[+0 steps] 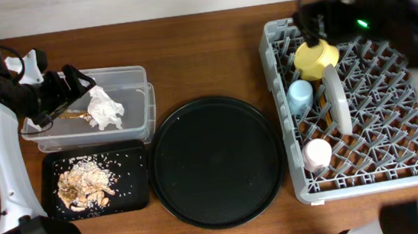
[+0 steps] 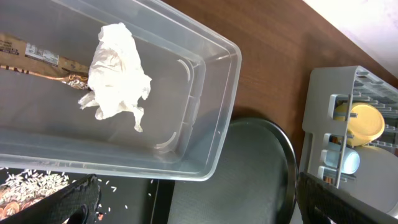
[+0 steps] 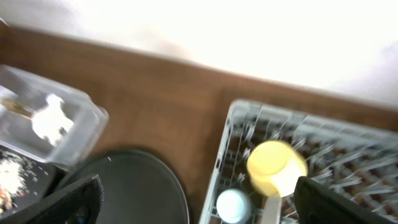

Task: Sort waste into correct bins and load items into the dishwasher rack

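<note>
- The left gripper (image 1: pixel 75 81) is seen with its fingers spread wide and nothing between them, at the left end of the clear tub (image 1: pixel 132 73).
- The crumpled tissue (image 1: pixel 104 109) is found inside the tub, at about 4 o'clock from that gripper and clear of it. The gold wrapper strip (image 1: pixel 70 115) is tucked against its left side.
- The food scraps (image 1: pixel 85 183) are spread on the flat black tray (image 1: pixel 133 195), at 6 o'clock from the tub.
- The right gripper (image 3: pixel 198 186) is parted and empty over the dishwasher rack (image 1: pixel 291 167). The yellow bowl (image 1: pixel 316 58) is lodged among the pegs at 6 o'clock from it, ungripped.
</note>
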You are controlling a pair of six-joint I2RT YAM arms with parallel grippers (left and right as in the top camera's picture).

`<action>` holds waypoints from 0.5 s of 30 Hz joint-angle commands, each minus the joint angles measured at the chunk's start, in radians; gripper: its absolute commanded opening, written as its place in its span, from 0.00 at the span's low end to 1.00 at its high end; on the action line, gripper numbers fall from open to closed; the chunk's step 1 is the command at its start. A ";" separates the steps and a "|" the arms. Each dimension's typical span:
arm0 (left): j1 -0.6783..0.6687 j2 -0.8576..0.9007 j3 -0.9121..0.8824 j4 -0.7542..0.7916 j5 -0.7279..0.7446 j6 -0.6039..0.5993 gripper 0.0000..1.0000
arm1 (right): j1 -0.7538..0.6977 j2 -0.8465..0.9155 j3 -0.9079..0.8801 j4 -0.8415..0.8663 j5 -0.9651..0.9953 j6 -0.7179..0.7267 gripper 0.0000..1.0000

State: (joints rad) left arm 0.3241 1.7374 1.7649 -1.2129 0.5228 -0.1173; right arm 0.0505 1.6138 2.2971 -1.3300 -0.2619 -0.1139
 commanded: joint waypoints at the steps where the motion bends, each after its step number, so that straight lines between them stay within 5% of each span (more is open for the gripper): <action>1: 0.006 -0.001 0.003 0.000 0.003 -0.002 0.99 | 0.005 -0.275 0.012 0.001 0.008 0.003 0.99; 6: 0.006 -0.001 0.003 0.000 0.003 -0.002 0.99 | 0.005 -0.630 -0.093 0.003 0.038 -0.035 0.99; 8: 0.006 -0.001 0.003 0.000 0.003 -0.002 0.99 | 0.005 -0.840 -0.367 0.093 0.039 -0.035 0.99; 15: 0.006 -0.001 0.003 0.000 0.003 -0.002 1.00 | 0.015 -1.501 -1.545 0.921 0.038 -0.034 0.98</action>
State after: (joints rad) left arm 0.3241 1.7374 1.7645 -1.2129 0.5232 -0.1177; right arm 0.0570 0.2363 1.0000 -0.5533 -0.2325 -0.1444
